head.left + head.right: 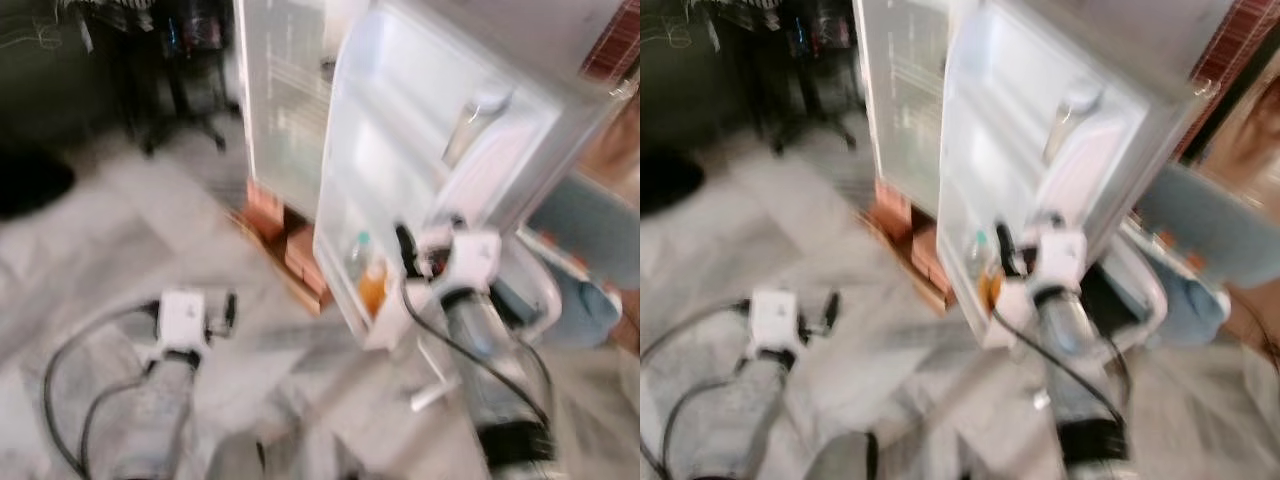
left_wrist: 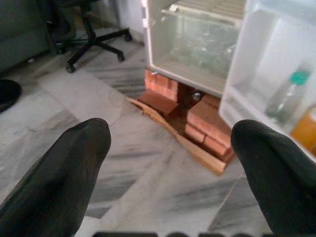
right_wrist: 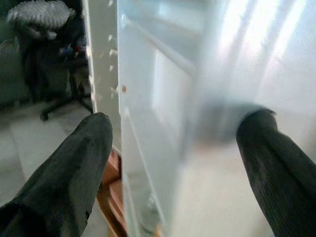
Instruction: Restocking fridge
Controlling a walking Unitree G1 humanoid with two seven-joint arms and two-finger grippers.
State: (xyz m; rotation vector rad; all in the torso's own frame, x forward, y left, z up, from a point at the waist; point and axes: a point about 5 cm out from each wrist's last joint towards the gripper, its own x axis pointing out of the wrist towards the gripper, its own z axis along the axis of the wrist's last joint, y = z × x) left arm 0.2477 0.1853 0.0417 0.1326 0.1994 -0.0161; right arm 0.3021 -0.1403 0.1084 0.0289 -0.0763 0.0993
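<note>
The white fridge [image 1: 285,110] stands open, its door [image 1: 400,150] swung out toward me. On the door's lowest shelf stand a clear bottle with a teal cap [image 2: 286,96] and an orange bottle [image 1: 373,285]. My right gripper [image 3: 180,123] is open at the door's outer edge, one finger on each side of the edge, just beside the two bottles. My left gripper [image 2: 173,133] hangs open and empty low over the marble floor, left of the fridge. The head views are blurred.
Red bricks [image 2: 197,116] and a wooden plank [image 2: 177,140] lie under the fridge. A black office chair [image 2: 89,34] stands at the back left. A silvery bottle [image 1: 470,125] sits on an upper door shelf. A blue-grey object [image 1: 580,290] is behind the door on the right.
</note>
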